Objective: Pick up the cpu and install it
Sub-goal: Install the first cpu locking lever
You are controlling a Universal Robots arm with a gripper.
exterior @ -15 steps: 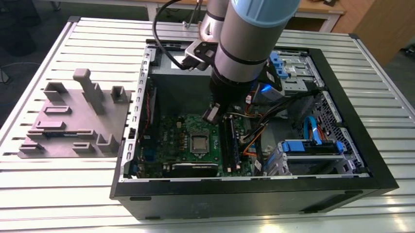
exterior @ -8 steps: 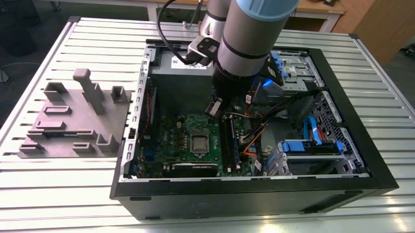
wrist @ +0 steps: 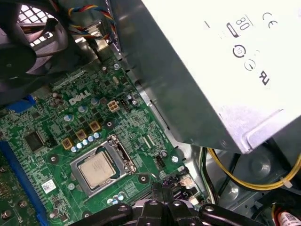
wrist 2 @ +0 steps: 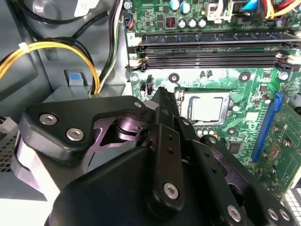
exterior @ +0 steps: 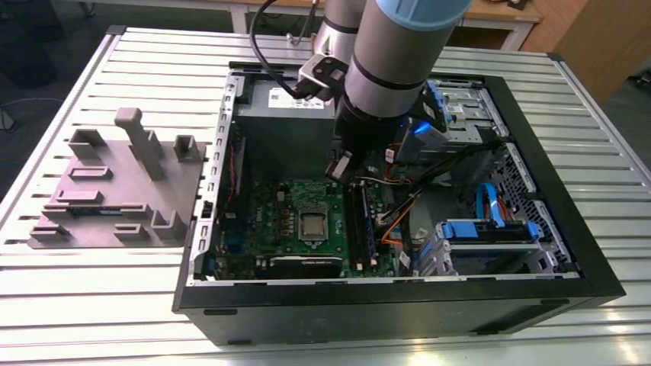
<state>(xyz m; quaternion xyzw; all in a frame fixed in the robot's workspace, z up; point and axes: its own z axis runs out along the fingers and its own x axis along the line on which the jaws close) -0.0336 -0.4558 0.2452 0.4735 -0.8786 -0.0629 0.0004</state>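
Closest to the lens, my gripper [wrist 2: 162, 94] has its fingers pressed together, as best I can judge, with nothing between them. Just beyond their tips the cpu [wrist 2: 207, 107] lies flat in the motherboard socket [wrist 2: 184, 106]; it is square, so there is no long side to favour. In the first wrist view a metal frame [wrist: 121, 151] borders the chip. The exterior view adds what both wrist views flatten: I hang above the socket, apart from the chip.
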